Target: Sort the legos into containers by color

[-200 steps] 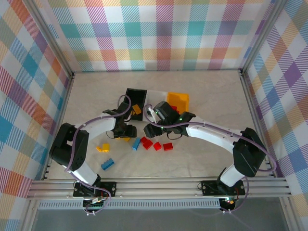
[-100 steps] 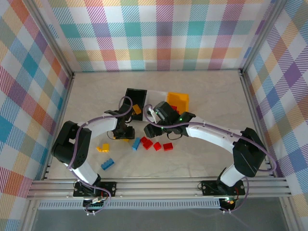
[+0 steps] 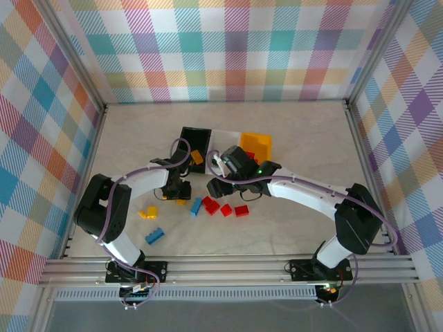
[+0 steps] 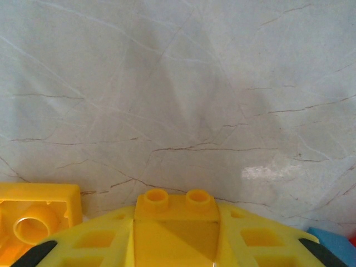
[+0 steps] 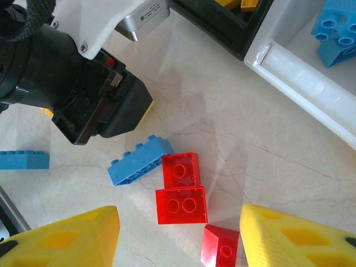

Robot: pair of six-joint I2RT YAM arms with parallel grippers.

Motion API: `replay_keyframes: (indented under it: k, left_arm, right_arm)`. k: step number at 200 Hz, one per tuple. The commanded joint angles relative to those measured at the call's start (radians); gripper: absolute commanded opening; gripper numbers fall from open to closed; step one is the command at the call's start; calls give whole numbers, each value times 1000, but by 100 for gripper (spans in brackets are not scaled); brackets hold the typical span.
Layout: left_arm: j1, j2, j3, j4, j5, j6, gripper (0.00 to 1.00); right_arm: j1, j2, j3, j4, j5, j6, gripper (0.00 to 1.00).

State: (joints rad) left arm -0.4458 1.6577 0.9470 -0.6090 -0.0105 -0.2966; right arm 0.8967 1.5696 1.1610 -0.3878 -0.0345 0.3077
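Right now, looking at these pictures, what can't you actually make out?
White bin: right wrist view, cut by the frame's edge; its blue bricks can't be counted.
Yellow-orange bin: top view, contents too small, partly behind the right arm.
Yellow brick in the left gripper: left wrist view, lower part cut by the bottom edge.

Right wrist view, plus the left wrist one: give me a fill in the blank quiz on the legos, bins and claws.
The white bin holds legos coloured ____.
The left claw has a ____ brick between its fingers.
The open right claw hovers over square ____ bricks.
Missing words: blue, yellow, red.
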Motion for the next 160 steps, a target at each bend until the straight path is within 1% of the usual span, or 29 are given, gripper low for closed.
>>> replay_keyframes:
  k: [1, 44, 66, 87, 112, 131, 160]
  left_arm:
    - [-11, -39, 26, -56, 9, -21, 34]
    - [-10, -124, 151, -141, -10, -27, 37]
    - [-10, -114, 252, -172, -33, -12, 38]
    - [-8, -40, 362, -184, -52, 9, 38]
    - [-2, 82, 483, -176, -76, 31, 38]
    - [9, 181, 558, -171, -101, 44, 38]
    - [29, 296, 638, -174, -100, 47, 38]
  right_arm:
    - [4, -10, -9, 15, 8, 14, 59]
    - [4, -75, -27, 15, 37, 11, 59]
    - [4, -116, -40, 4, 52, 7, 59]
    - [2, -148, -58, -9, 67, 4, 59]
    - [1, -169, -69, -32, 76, 2, 59]
    - [1, -189, -79, -48, 86, -1, 59]
    - [-1, -223, -101, -67, 96, -2, 60]
